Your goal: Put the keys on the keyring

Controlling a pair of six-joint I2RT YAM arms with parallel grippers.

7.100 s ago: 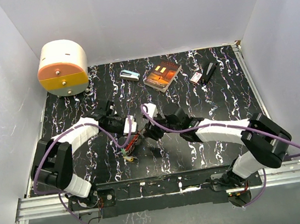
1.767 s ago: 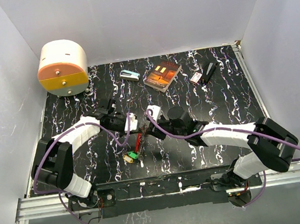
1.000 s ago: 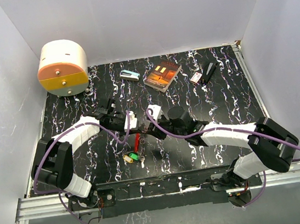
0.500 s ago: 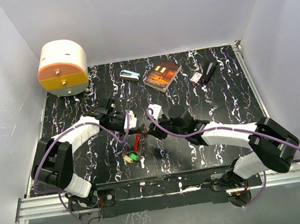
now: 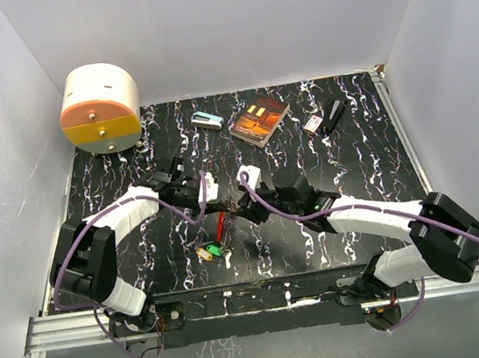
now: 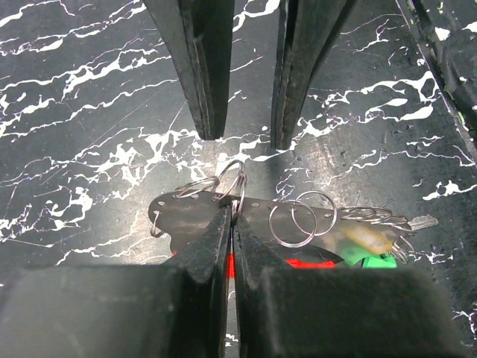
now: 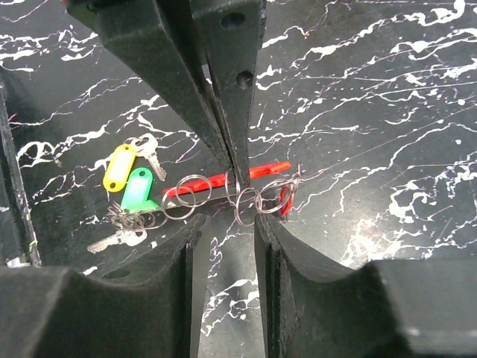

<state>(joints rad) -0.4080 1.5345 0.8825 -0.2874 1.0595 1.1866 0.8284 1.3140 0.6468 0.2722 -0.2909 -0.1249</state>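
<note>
Step in hand, as we read it: holding the ring for threading. The left gripper [image 6: 229, 218] is clamped shut on one ring [image 6: 229, 181] of the bar [image 7: 262, 171], which hangs above the table [image 5: 351, 155] and carries several more rings. The right gripper [image 7: 229, 222] faces it nose to nose, fingers apart and nothing between them. The keys [image 5: 211, 251] hang in the air just off one end of the bar, on the near side of both grippers. Next move, we think: the right gripper goes for a key head, then brings its hole to the split in the pinched ring. That needs fine alignment, and the left grip must not slip. On views: the top one shows only the two grippers meeting over a red strip with the key cluster beside it, and no rings can be made out there. The left wrist view shows the pinch itself and the right fingers standing open beyond it, but the keys are blurred at its edge. The right wrist view shows the yellow key [image 7: 119, 165], the green key [image 7: 138, 190] and the silver blades sharply, plus the row of rings. We cannot tell whether those keys already hang on a bar ring.
</note>
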